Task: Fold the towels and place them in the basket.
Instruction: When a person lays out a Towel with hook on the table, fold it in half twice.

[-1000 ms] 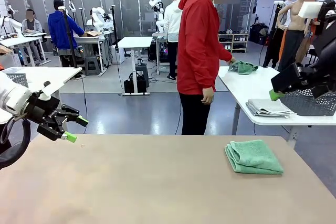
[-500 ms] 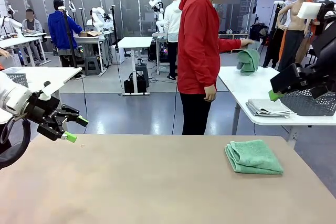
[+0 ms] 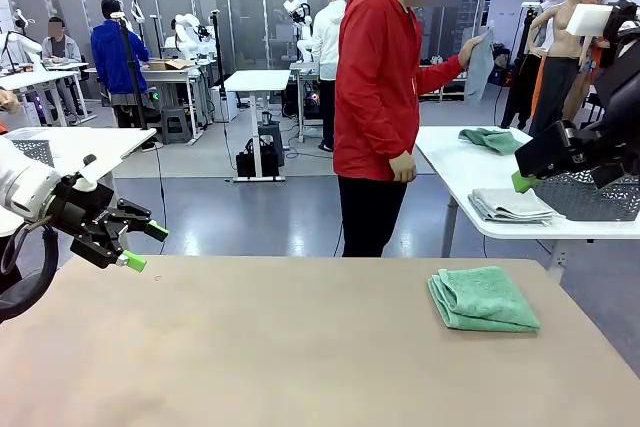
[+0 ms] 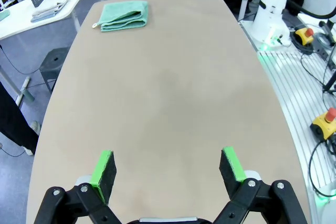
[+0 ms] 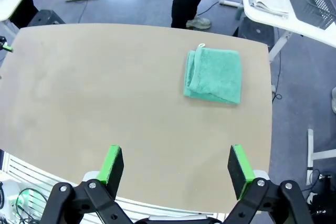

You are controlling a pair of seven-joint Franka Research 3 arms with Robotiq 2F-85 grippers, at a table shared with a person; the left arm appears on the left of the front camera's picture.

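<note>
With the left end effector and right end effector hanging released, a folded mint green terry towel is lying at the far right of the tan counter and a dark grey mesh basket is sitting on a white side table.

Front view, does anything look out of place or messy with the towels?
Slightly. A crumpled green towel lies unfolded on the white side table. The folded green towel sits on the brown table, not in the basket.

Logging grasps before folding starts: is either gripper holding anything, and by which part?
Nothing is held: left gripper and right gripper are both open and empty.
</note>
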